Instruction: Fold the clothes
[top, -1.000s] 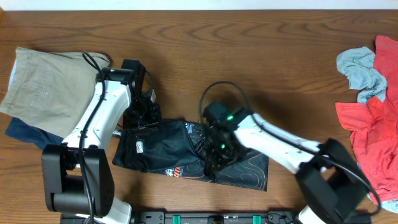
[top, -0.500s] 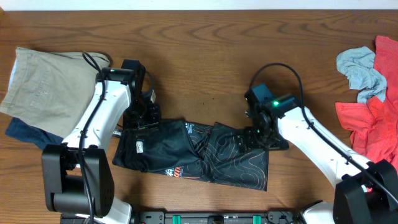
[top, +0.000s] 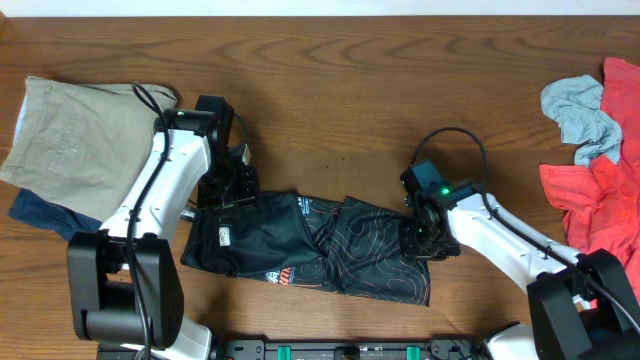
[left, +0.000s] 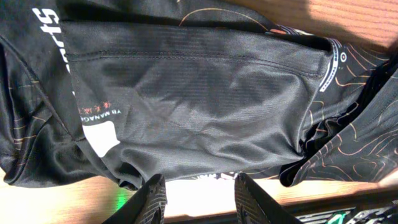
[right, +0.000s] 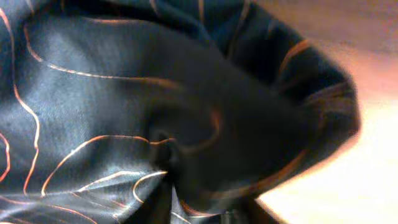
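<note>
The clothes (top: 300, 245), a black jersey with thin orange lines and white logos, lie crumpled lengthwise near the table's front edge. My left gripper (top: 228, 192) sits at the jersey's upper left edge. In the left wrist view its fingers (left: 152, 199) stand apart with bare table between them, and the clothes (left: 199, 106) spread just beyond the tips. My right gripper (top: 415, 238) is down on the jersey's right edge. In the right wrist view the clothes (right: 124, 93) fill most of the frame and pucker into the right gripper (right: 199, 202), which is shut on a fold.
A beige garment (top: 80, 135) lies at the far left over a navy one (top: 40, 212). A red garment (top: 600, 230) and a grey-blue one (top: 580, 115) lie at the right edge. A black rail (top: 350, 350) runs along the table's front.
My right gripper moved from the jersey's middle to its right edge, dropped onto the cloth and closed. The left arm stayed still.
</note>
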